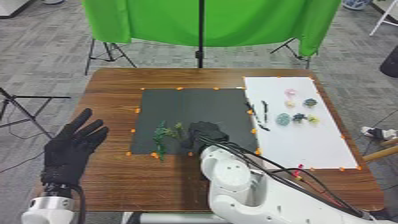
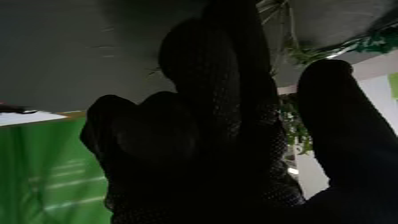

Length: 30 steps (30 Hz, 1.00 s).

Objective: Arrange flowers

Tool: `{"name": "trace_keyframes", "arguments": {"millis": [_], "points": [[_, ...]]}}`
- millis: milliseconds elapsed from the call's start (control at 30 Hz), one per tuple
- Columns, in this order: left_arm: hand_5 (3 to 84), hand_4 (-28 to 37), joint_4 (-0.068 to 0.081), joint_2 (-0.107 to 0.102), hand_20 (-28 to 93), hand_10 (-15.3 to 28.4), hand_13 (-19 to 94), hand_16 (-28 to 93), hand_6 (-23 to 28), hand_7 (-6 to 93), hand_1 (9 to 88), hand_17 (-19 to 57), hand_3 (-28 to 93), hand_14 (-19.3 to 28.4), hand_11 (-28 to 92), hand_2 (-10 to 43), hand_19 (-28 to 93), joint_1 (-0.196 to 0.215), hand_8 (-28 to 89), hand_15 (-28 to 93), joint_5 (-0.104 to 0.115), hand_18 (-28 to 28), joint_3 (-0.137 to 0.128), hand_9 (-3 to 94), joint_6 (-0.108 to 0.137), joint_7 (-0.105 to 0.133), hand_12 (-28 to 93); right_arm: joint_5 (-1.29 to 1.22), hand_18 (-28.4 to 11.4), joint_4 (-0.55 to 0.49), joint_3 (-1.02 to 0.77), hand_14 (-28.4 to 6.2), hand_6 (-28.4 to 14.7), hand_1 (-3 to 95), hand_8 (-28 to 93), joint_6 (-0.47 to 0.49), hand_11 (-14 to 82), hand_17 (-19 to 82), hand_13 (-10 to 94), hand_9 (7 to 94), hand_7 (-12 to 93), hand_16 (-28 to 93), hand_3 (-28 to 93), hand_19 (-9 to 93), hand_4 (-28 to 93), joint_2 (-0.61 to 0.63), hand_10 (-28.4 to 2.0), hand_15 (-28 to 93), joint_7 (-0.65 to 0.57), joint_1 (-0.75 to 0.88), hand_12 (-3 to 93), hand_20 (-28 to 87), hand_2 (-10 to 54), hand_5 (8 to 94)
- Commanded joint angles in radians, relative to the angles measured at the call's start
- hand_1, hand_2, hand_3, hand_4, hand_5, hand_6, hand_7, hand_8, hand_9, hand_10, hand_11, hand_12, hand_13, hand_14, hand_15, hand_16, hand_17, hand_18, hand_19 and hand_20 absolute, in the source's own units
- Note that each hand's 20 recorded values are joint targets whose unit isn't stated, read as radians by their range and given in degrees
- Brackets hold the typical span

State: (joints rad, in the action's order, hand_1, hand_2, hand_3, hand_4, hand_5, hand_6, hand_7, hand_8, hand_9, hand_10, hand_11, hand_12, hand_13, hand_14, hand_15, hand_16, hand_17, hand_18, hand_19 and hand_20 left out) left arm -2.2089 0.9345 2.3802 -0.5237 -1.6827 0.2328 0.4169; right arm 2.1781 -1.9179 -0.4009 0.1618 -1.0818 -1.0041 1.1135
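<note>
On the dark mat [image 1: 195, 102], my right hand [image 1: 207, 131] is low over the front part, just beside a small light-green sprig [image 1: 179, 127]. A longer green leafy stem [image 1: 160, 137] lies farther left. In the right wrist view, my right hand [image 2: 218, 95] has most of its long fingers curled and the thumb apart from them; thin green foliage [image 2: 298, 125] shows through the gap, and darker green leaves [image 2: 378, 41] are past the thumb tip. My left hand [image 1: 67, 155] is raised and open, left of the mat. Small flower heads, including a pink one [image 1: 290, 92] and a teal one [image 1: 283, 119], lie on the white sheet [image 1: 306, 150].
Dark thin twigs [image 1: 265, 112] lie along the white sheet's left part. A small red item [image 1: 298, 170] is near its front edge, beside my right arm. Orange tabs run along the edges of mat and sheet. A green cloth [image 1: 151, 20] hangs behind the table.
</note>
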Motion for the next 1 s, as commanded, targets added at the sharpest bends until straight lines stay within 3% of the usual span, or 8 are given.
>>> {"name": "trace_keyframes", "arguments": {"millis": [33, 67, 167, 200, 367, 600, 900, 1000], "points": [[36.9, -28.3, -0.009, -0.018, 10, 20.4, 24, -9, 8.1, 11.3, 21.7, -10.2, 80, 28.4, 23, 5.4, 54, 0.038, -10, 50, 0.020, 26.3, -0.009, 35.0, 0.023, 0.032, 11, 0.015, -25.9, -0.112, -0.131, -12.1, -2.5, 26.7, -14, -0.037, 43.5, 54, 85, 93.7, 21, 20, 68, 93, -23, 0.148, -13.7, 73, -0.026, 0.065, 19.8, 61, 7.6, 93.7], [36.9, -28.3, -0.009, -0.028, 10, 20.4, 24, -9, 8.1, 11.3, 21.7, -10.2, 80, 28.4, 23, 5.3, 54, 0.040, -10, 50, 0.026, 26.3, -0.006, 35.0, 0.028, 0.045, 11, 0.016, -25.9, -0.123, -0.152, -12.1, -2.5, 26.6, -14, -0.056, 43.5, 54, 85, 93.7, 22, 21, 69, 93, -23, 0.167, -13.7, 73, -0.026, 0.070, 19.8, 61, 7.5, 93.7], [36.9, -28.3, -0.008, -0.024, 10, 20.5, 24, -9, 8.1, 11.2, 21.7, -10.2, 80, 28.4, 23, 5.4, 54, 0.041, -10, 50, 0.023, 26.3, -0.006, 35.0, 0.023, 0.043, 11, 0.048, -25.9, -0.134, -0.212, -12.3, -3.0, 26.5, -14, -0.131, 41.8, 53, 84, 92.4, 17, 21, 69, 93, -22, 0.214, -13.7, 73, -0.039, 0.090, 20.8, 60, 6.8, 92.7], [36.9, -28.3, -0.008, -0.031, 10, 20.4, 24, -9, 8.1, 11.3, 21.7, -10.2, 80, 28.4, 23, 5.4, 54, 0.043, -10, 50, 0.030, 26.3, -0.001, 35.0, 0.027, 0.054, 11, 0.053, -25.9, -0.125, -0.224, -12.4, -3.1, 26.6, -13, -0.155, 41.6, 52, 83, 91.8, 17, 21, 69, 93, -22, 0.224, -13.8, 73, -0.055, 0.088, 20.8, 60, 6.6, 92.0], [37.0, -28.3, -0.004, -0.015, 10, 20.4, 24, -9, 8.1, 11.3, 21.7, -10.1, 80, 28.4, 23, 5.4, 54, 0.030, -10, 50, 0.015, 26.3, 0.006, 35.0, 0.015, 0.037, 11, 0.054, -25.9, -0.054, -0.281, -12.8, -4.6, 28.9, -11, -0.205, 44.3, 48, 79, 86.0, 13, 21, 70, 93, -22, 0.248, -15.2, 73, -0.113, 0.074, 21.2, 54, 2.8, 83.0], [36.9, -28.3, -0.002, 0.007, 10, 20.4, 24, -9, 8.2, 11.3, 21.8, -10.2, 80, 28.4, 23, 5.4, 54, 0.017, -10, 50, -0.011, 26.3, 0.005, 35.1, -0.004, 0.009, 11, -0.006, -26.5, 0.060, -0.280, -14.5, -8.4, 32.2, -10, -0.152, 45.8, 43, 72, 73.9, 12, 17, 72, 93, -22, 0.251, -18.8, 74, -0.157, 0.024, 19.0, 45, -2.1, 66.5], [37.0, -28.3, -0.004, -0.015, 10, 20.4, 23, -9, 8.1, 11.3, 21.7, -10.2, 80, 28.4, 23, 5.4, 55, 0.026, -10, 50, 0.011, 26.3, 0.010, 35.0, 0.016, 0.042, 11, -0.067, -26.7, 0.175, -0.196, -14.6, -8.5, 32.6, -10, -0.088, 45.9, 42, 70, 71.5, 12, 16, 71, 93, -23, 0.199, -19.6, 74, -0.162, -0.062, 18.1, 42, -3.7, 63.4], [36.9, -28.3, -0.002, -0.007, 10, 20.4, 23, -9, 8.1, 11.3, 21.7, -10.2, 80, 28.4, 23, 5.4, 55, 0.021, -10, 50, 0.007, 26.3, 0.010, 35.0, 0.012, 0.033, 11, -0.079, -26.6, 0.217, -0.162, -14.6, -8.4, 32.5, -11, -0.053, 45.9, 41, 70, 71.4, 12, 16, 71, 93, -23, 0.173, -19.6, 74, -0.164, -0.092, 18.0, 42, -4.2, 63.3]]}}
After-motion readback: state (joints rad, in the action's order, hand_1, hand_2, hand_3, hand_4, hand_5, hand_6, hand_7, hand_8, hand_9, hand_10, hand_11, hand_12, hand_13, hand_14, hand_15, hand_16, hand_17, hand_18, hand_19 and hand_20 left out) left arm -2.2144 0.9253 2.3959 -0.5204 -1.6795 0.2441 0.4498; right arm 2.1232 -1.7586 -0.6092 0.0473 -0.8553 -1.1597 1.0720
